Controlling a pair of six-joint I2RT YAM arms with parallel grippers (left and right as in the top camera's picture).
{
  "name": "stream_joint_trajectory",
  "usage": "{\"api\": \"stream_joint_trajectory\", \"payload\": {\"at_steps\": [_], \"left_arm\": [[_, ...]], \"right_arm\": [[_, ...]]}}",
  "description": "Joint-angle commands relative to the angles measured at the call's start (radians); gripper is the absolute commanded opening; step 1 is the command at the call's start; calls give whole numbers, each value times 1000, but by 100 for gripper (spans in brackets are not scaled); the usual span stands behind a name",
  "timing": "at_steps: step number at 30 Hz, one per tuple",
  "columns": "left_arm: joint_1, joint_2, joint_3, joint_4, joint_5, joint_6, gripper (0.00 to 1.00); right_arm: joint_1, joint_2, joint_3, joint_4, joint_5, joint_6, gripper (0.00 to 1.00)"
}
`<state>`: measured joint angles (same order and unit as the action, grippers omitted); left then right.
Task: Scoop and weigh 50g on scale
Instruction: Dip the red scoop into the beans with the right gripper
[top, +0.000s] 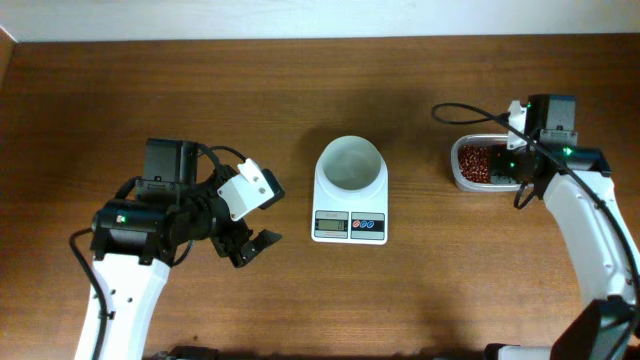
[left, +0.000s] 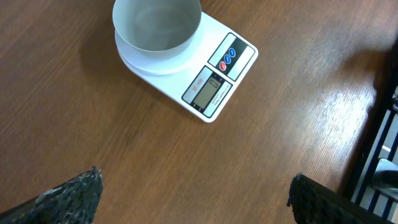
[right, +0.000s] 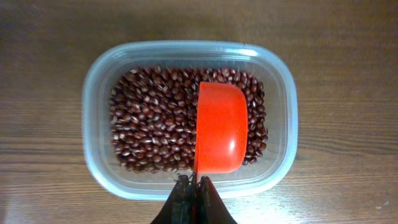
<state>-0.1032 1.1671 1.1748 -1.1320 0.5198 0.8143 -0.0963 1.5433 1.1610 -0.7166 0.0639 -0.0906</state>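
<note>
Altogether: one scale (top: 350, 200), one tub (right: 93, 124), one orange scoop (right: 221, 127).
Left gripper (top: 252, 247): spread wide, holding nothing, above the tabletop (top: 300, 90).
Scale: ahead of left gripper, apart.
Right gripper (right: 194, 182): pressed together, pinching scoop's handle.
Beans (right: 155, 130): in tub beneath right gripper.

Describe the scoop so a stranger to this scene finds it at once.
On the wooden table, right of the white scale, stands a clear plastic tub of dark red-brown beans. The scoop sits in those beans, held by the right gripper. It alone is bright orange, smooth and rounded.
</note>
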Motion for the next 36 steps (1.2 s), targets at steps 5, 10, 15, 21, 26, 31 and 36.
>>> {"api": "stream_joint_trajectory", "payload": {"at_steps": [5, 10, 15, 21, 26, 31, 36], "left_arm": [[5, 3, 19, 2, 4, -5, 99], [5, 3, 19, 2, 4, -5, 99], [5, 3, 19, 2, 3, -5, 99], [5, 3, 19, 2, 3, -5, 99], [5, 3, 19, 2, 4, -5, 99], [5, 3, 19, 2, 4, -5, 99], [5, 3, 19, 2, 3, -5, 99]], "right_arm": [[4, 56, 0, 53, 105, -10, 4], [3, 75, 0, 61, 109, -11, 4], [4, 114, 0, 79, 159, -11, 4], [3, 179, 0, 70, 47, -6, 4], [3, 178, 0, 68, -91, 8, 4], [-43, 178, 0, 47, -168, 46, 4], [-159, 178, 0, 17, -371, 46, 4]]}}
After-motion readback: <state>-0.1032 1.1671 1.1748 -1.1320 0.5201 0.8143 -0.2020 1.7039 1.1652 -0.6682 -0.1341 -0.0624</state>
